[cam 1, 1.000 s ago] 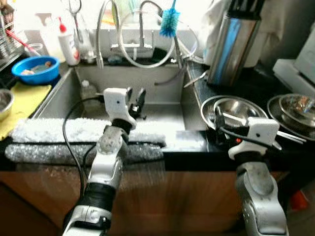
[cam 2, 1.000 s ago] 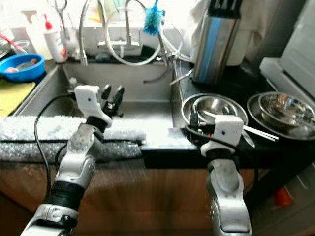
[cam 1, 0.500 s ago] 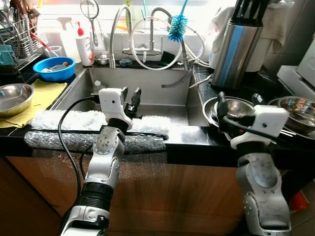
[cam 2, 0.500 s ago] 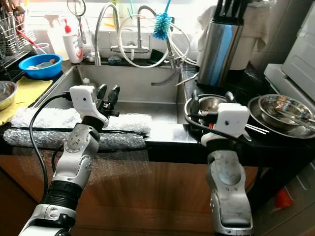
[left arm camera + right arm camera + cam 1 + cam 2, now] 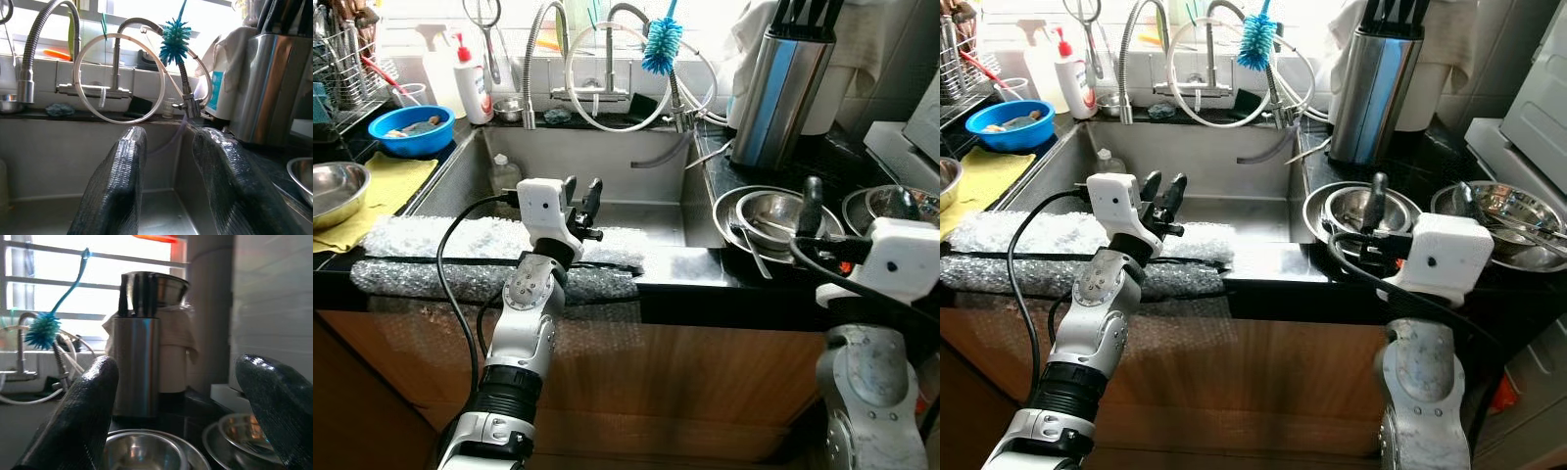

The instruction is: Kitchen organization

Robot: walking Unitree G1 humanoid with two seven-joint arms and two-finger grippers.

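Left gripper over the sink front edge, fingers slightly apart and empty, right gripper right of the sink above the steel bowls, fingers spread wide, empty.

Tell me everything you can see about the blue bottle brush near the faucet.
The bottle brush has a round head of turquoise bristles on a thin blue handle that rises up and out of the head camera's picture. It stands head down, slightly tilted, behind the sink, in front of the bright window. Its head sits against the looped white hose and the flexible metal faucet neck. What holds it up cannot be seen. It looks like plastic and dry.
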